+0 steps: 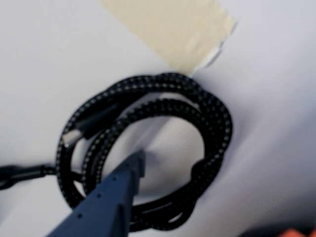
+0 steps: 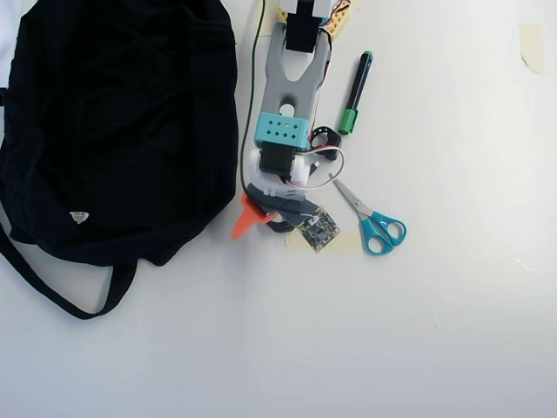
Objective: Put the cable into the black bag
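One dark blue finger (image 1: 121, 185) of my gripper (image 2: 261, 218) rises from the bottom edge of the wrist view, its tip down inside the loops of the cable (image 1: 148, 148). The other finger, orange, just shows in the wrist view's bottom right corner and, in the overhead view, pokes out to the left under the wrist, so I read the jaws as spread apart with nothing clamped between them. The cable is a braided black cord with pale flecks, wound into a rough round coil lying flat on the white table (image 1: 44, 59). Its silver-tipped plug end (image 1: 71, 137) sits on the left side of the coil in the wrist view. A strip of beige masking tape (image 1: 173, 27) is stuck to the table just beyond the coil's far edge.

From overhead the arm hides most of the coil. The black bag (image 2: 113, 122), floppy fabric with a small white label (image 2: 79, 217), fills the upper left, its edge close to the arm's left side; its thin strap (image 2: 52, 292) loops below it. Teal-handled scissors (image 2: 374, 222) lie just right of the gripper, a green-capped marker (image 2: 355, 91) farther up. Below all this the table is bare and wide.
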{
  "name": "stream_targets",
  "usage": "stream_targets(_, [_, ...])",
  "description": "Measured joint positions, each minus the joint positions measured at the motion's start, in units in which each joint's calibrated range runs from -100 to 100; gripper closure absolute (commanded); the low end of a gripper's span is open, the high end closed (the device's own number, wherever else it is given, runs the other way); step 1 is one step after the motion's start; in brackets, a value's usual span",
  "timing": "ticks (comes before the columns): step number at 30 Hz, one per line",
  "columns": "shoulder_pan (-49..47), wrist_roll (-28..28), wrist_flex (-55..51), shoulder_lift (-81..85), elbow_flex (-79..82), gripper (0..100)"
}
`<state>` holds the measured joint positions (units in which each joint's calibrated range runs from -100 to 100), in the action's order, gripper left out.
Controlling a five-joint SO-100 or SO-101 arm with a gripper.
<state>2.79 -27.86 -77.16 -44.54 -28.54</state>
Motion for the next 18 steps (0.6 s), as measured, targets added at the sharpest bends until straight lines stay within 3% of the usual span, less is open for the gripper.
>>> stream_targets(18, [0.0, 0.0, 0.0, 0.0, 0.0, 83])
